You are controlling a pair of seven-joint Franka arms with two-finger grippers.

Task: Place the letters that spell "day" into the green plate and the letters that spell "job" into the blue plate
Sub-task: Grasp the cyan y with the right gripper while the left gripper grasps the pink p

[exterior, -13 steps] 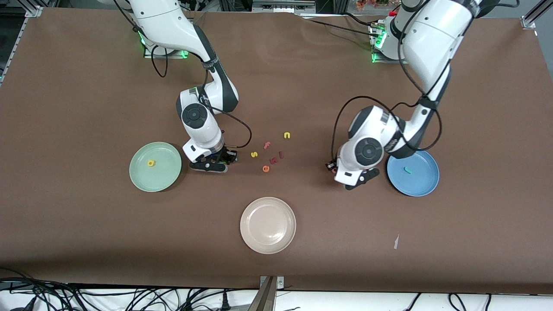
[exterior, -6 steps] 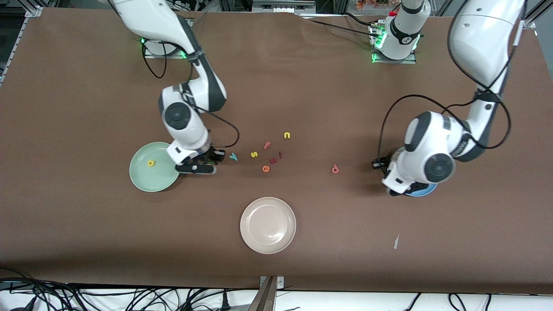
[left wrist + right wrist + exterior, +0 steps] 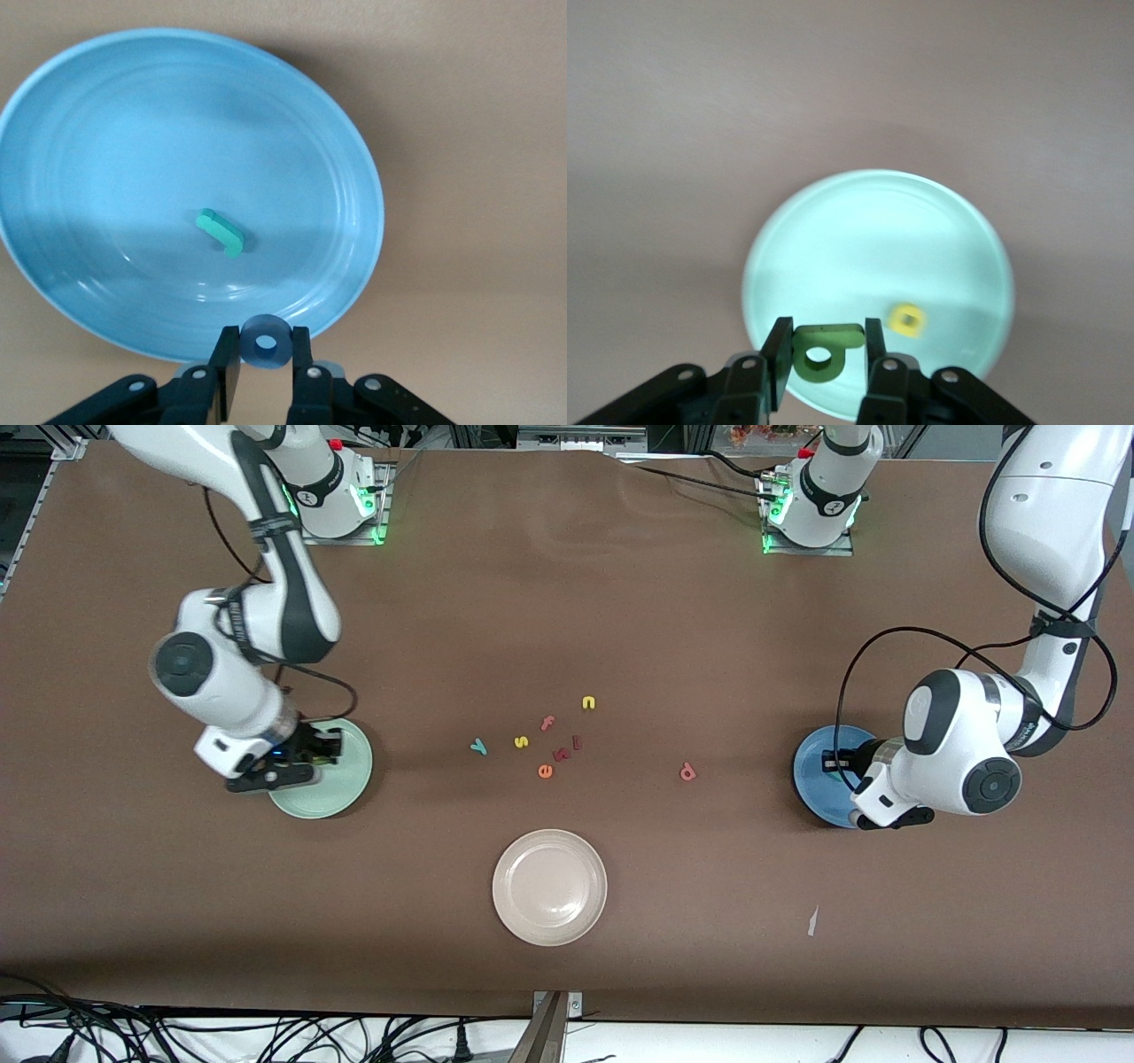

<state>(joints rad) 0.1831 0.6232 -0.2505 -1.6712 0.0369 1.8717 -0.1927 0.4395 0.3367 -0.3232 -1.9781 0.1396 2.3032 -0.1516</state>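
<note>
Three plates: green plate (image 3: 341, 793), blue plate (image 3: 811, 775), beige plate (image 3: 549, 887). Right gripper (image 3: 824, 354), over the green plate's rim, clamps the green d (image 3: 821, 348) between its fingers; left gripper (image 3: 265, 354), over the blue plate's rim, clamps the blue o (image 3: 266, 340). Yellow a (image 3: 905, 319) lies in green, teal j (image 3: 221, 232) in blue; teal y (image 3: 478, 747) and red b (image 3: 687, 772) on the table.

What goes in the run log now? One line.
left tool: holds blue o over blue plate | right tool: green d over green plate
</note>
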